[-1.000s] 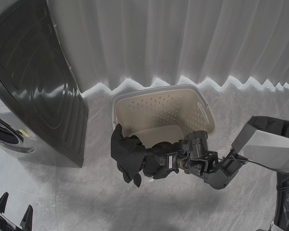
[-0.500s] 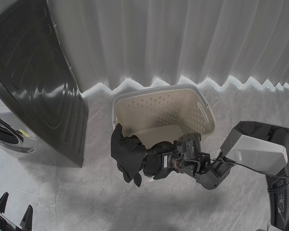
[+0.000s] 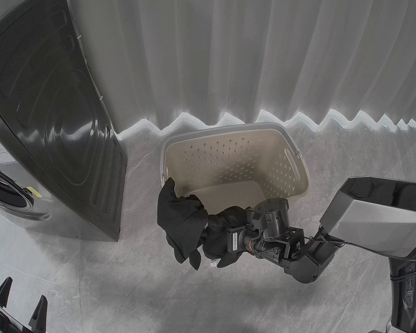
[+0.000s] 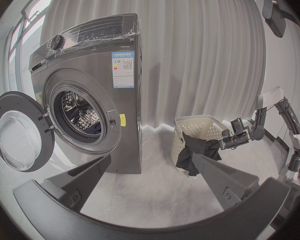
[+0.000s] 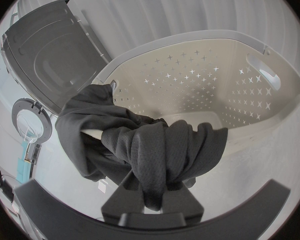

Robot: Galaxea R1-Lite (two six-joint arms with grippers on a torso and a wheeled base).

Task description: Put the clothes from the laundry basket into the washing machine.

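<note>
- The washing machine (image 4: 126,140) stands at the left with its round door (image 4: 18,130) swung wide open and the steel drum (image 4: 80,114) exposed.
- Its front carries a blue-and-white label (image 4: 123,69) with a square code and a small yellow sticker (image 4: 122,120); the print is too small to read.
- The left end effector (image 4: 150,159) hangs low over the floor (image 3: 125,278) near the machine, fingers spread and holding nothing.
- The cream laundry basket (image 3: 226,128), pierced with star-shaped holes, sits in front of the white curtain (image 3: 240,47).
- A black garment (image 3: 182,218) is draped over its near left rim, partly inside and partly outside.
- The right end effector (image 5: 153,190) pinches a bunched fold of that garment just above the near rim.
</note>
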